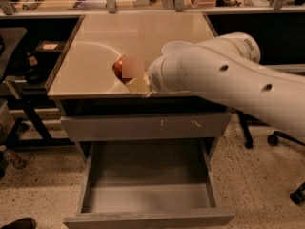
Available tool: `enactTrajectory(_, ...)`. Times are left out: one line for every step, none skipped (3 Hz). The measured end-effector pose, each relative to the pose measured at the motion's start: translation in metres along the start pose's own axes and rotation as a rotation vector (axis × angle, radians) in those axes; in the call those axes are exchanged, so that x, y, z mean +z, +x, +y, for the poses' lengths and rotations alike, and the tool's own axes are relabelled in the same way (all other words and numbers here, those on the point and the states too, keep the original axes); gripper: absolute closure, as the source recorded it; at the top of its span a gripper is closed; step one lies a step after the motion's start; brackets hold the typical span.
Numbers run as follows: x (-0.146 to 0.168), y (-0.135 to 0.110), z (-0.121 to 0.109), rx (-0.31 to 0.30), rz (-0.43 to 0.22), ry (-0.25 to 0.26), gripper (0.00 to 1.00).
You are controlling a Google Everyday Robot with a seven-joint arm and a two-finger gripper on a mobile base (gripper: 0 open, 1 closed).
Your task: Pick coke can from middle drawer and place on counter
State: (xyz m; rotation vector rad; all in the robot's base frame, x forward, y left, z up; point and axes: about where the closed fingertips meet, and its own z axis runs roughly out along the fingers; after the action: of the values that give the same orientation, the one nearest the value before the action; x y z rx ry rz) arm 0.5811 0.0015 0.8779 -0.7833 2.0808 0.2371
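Observation:
The red coke can (119, 67) is at the end of my white arm, just above the front part of the tan counter (95, 46). My gripper (129, 78) is shut on the can. One pale fingertip (138, 86) shows beneath it, and the wrist hides the rest. Below, the middle drawer (147, 197) is pulled out, and its plain grey inside has nothing in it.
A white bowl (174, 46) stands on the counter behind my arm, mostly hidden by it. A shut grey drawer front with pale scuff marks (143, 126) sits above the open drawer. Chair legs and castors (274, 138) stand to the right, and dark furniture (24, 75) to the left.

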Motion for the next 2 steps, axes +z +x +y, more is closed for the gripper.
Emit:
enactTrajectory(0.026, -0.03, -0.009, -0.028, -0.001, -0.021, 1.0)
enactTrajectory(0.053, -0.045, -0.01, -0.05, 0.019, -0.057, 1.0)
